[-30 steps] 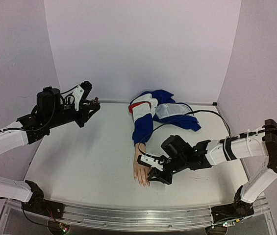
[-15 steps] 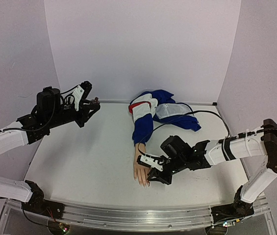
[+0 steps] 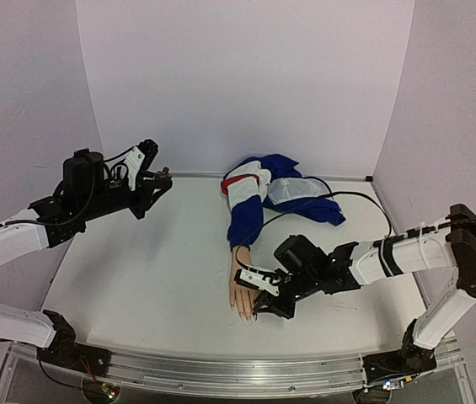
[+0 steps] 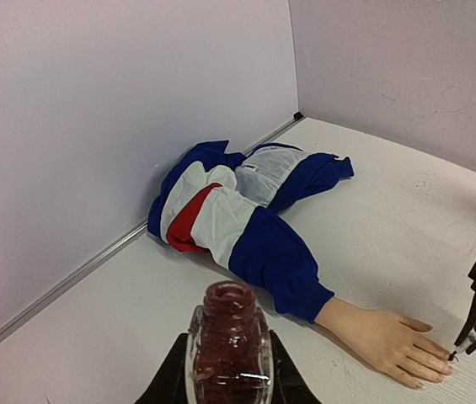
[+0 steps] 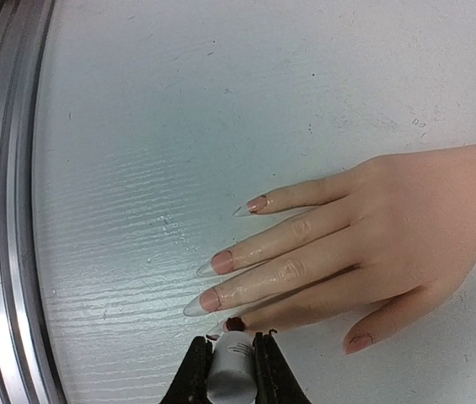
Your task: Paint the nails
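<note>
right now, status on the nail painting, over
left claw shut on open polish bottle. right claw shut on brush cap, at dark-red index nail. nothing in the way.

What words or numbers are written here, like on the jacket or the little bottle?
No text can be read anywhere.
On the jacket: a tiny dark mark on its pale panel, too small to read.
On the polish bottle: no label shows.
On the brush cap: nothing, plain white.

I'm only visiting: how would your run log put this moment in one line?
left gripper: shut on polish bottle, uncapped | right gripper: shut on brush cap | brush at: index nail, dark red | other nails: pinkish
</note>
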Controlling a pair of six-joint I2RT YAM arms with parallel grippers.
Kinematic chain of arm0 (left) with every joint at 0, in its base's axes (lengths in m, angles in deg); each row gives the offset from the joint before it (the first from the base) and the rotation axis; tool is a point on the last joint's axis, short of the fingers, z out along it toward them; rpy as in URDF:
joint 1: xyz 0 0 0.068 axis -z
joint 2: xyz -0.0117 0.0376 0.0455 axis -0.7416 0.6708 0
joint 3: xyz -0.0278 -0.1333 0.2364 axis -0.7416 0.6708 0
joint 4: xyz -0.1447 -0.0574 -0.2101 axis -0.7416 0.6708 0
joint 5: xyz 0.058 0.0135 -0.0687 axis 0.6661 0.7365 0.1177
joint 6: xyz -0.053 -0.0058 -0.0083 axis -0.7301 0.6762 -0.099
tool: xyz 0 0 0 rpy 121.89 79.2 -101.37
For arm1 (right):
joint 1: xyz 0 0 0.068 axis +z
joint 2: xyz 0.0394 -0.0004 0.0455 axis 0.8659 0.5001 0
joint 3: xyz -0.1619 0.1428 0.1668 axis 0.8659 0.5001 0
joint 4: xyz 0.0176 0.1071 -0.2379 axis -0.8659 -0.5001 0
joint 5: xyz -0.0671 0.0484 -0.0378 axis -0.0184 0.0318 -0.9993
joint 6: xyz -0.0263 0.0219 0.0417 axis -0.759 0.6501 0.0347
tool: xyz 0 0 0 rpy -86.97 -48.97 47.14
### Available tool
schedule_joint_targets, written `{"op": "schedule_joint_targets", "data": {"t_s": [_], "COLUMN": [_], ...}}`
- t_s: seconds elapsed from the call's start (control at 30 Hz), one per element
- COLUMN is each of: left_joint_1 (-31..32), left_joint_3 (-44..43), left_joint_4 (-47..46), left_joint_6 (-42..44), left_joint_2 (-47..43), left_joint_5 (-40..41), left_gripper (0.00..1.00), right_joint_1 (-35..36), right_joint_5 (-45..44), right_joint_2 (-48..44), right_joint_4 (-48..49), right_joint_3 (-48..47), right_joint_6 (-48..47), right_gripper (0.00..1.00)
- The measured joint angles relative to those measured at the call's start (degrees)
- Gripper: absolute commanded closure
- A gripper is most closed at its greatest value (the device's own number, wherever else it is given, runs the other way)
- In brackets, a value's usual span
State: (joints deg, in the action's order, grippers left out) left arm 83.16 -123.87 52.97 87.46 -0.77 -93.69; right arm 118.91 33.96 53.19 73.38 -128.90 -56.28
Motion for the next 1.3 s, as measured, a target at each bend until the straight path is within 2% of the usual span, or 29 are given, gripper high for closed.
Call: {"op": "schedule_joint_targets", "data": {"t_s": [1.1,1.3], "left_joint_1": [0.0,0.0], "left_joint_3": [0.0,0.0], "left_joint_4": [0.0,0.0], "left_joint_6": [0.0,0.0], "left_joint_2": [0.0,0.2], "left_joint_5": [-0.1,-0.9], "left_gripper": [1.0,1.0], "right_joint_1": [1.9,1.9], "right_joint_5": [0.8,1.7], "right_joint_2": [0.2,-6.0], "right_joint_4": [-3.1,-2.6], "right_joint_3": [-0.6,0.5], "right_joint_6": [0.0,0.1], "right_gripper": [1.0,1.0]}}
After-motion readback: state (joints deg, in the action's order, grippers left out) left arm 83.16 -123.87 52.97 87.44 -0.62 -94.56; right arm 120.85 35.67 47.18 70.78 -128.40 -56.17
